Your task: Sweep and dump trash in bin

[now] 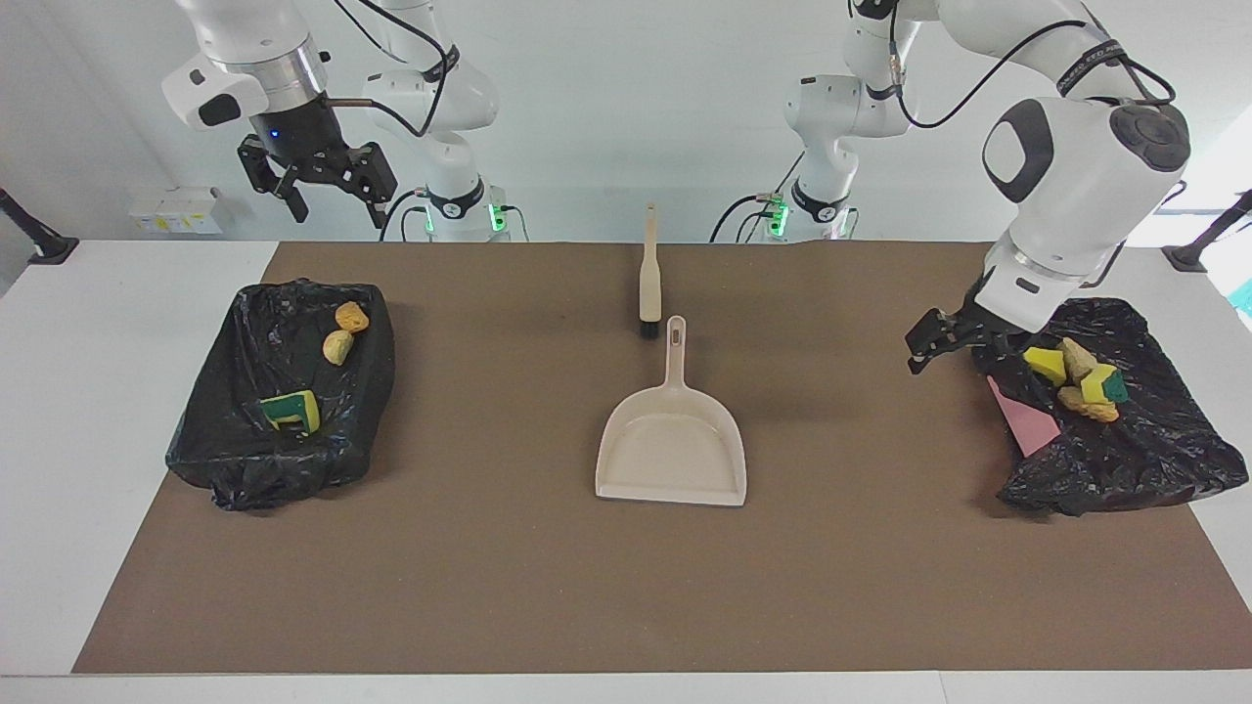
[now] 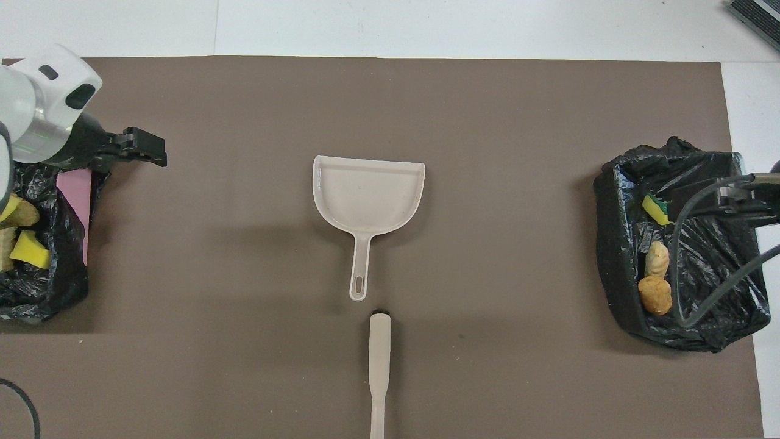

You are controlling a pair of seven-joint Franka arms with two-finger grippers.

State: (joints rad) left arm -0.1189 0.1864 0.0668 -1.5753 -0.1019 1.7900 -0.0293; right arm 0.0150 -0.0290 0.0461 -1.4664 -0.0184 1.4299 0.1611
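The trash lies in two black-bagged bins. The bin [image 1: 210, 391] [image 2: 615, 244] at the right arm's end holds a green-backed sponge [image 1: 291, 411] [image 2: 655, 208] and two tan chunks [image 1: 337, 346] [image 2: 655, 296]. The bin [image 1: 1154, 450] [image 2: 55, 286] at the left arm's end holds yellow sponges [image 1: 1045, 365] [image 2: 30, 249] and tan chunks [image 1: 1088, 403] piled together. My left gripper [image 1: 947, 344] [image 2: 146, 149] hangs open and empty at that bin's edge, on the dustpan's side. My right gripper [image 1: 313, 181] waits open, raised above the other bin.
A beige dustpan [image 1: 671, 445] [image 2: 368, 195] lies mid-mat, handle toward the robots. The beige brush [image 1: 649, 279] [image 2: 379, 372] lies in line with it, nearer the robots. A pink sheet [image 1: 1022, 420] [image 2: 76, 201] shows on the left-end bin's side.
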